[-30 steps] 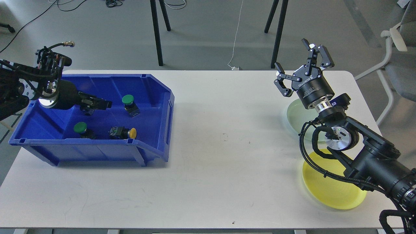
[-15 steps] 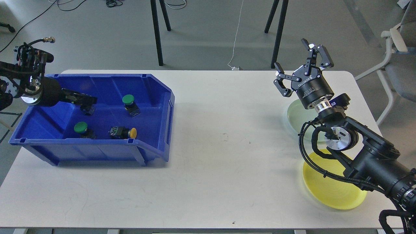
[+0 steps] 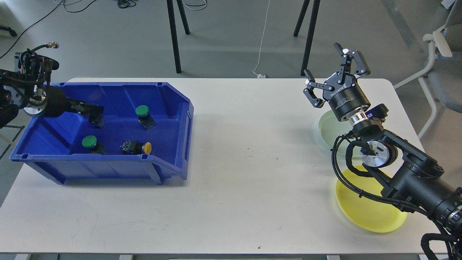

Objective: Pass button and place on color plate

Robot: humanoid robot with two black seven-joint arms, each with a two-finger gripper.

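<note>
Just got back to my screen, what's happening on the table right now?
The left gripper is inside the blue bin, above its floor near the back left; whether it is open is hard to tell. Two green buttons and a yellow button lie loose in the bin. The right gripper is raised and open, empty, above the pale green plate. The yellow plate is empty too.

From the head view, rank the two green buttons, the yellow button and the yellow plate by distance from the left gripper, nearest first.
1. Front green button, just below the left gripper.
2. Back green button, to its right.
3. Yellow button, bin's front.
4. Yellow plate, far right.

The first two are fairly close.
</note>
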